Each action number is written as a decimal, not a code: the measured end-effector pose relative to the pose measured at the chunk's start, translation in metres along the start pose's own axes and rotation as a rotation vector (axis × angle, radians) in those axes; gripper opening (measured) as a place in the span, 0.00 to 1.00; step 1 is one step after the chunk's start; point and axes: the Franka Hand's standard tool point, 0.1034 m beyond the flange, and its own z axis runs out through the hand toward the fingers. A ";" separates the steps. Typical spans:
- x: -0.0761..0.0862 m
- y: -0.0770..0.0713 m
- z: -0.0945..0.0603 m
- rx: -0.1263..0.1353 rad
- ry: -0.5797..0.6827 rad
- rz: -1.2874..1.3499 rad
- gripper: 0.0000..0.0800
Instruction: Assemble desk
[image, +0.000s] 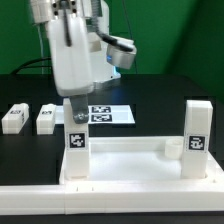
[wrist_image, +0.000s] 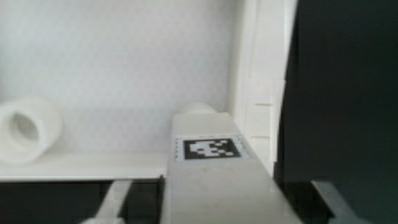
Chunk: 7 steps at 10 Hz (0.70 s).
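Step in hand (judged): seating and screwing-in of the leg (image: 77, 140) at the corner of the desk top (image: 140, 160) on the exterior view's left. The leg stands upright there, with the gripper (image: 75, 104) set over its head, one finger to either side. Whether the fingers (wrist_image: 121, 200) are pressed on the leg or merely flank it cannot be told (the wrist view is blurred just there).

To be done well: the leg is to be held plumb over its socket and grasped squarely on opposite flats. It is to be turned without side load, lest the thread be crossed or the desk top dragged across the table (image: 150, 100).

Views compared: only in the exterior view are seen the second upright leg (image: 197, 130) at the other near corner, a loose leg (image: 14, 117) and a further loose leg (image: 46, 118) lying on the table, and the marker board (image: 110, 113). In both views are seen the tray floor, the rim (wrist_image: 267, 70) from inside, and a round boss (wrist_image: 25, 130) (probably another socket).
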 end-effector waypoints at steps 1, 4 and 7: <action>0.000 0.000 0.000 -0.001 -0.001 0.005 0.37; 0.000 0.000 0.001 -0.002 -0.001 -0.037 0.69; -0.006 0.005 0.004 -0.054 -0.008 -0.563 0.80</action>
